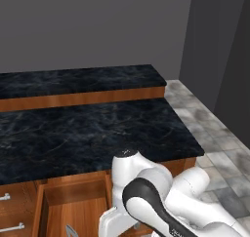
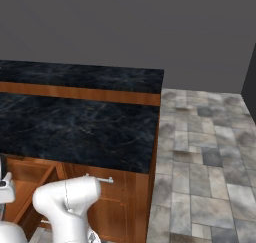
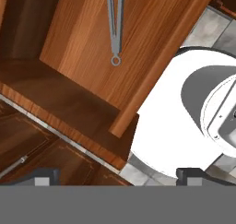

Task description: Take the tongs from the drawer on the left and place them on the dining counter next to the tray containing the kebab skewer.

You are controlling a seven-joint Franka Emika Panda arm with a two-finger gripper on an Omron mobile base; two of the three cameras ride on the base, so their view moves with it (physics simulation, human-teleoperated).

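Observation:
The drawer [image 3: 115,94] stands pulled out, with a plain wood floor inside. On that floor lie the slim grey tongs [image 3: 115,20], their small ring end [image 3: 115,60] pointing toward my hand. My gripper [image 3: 119,176] hovers above the drawer's front edge, open, with nothing between its fingertips [image 3: 44,176]. In the left base view the open drawer [image 1: 73,207] sits under the dining counter [image 1: 88,128], and a grey tip of the tongs [image 1: 71,230] peeks out at the bottom edge. The right base view has the drawer [image 2: 25,182] at lower left. The tray and kebab skewer are out of view.
Closed drawers with silver bar handles [image 1: 12,227] sit left of the open one. A cabinet front with a silver handle [image 2: 102,179] lies to its right. A raised black tier [image 1: 83,80] runs along the counter's back. Grey tiled floor [image 2: 200,162] spreads to the right.

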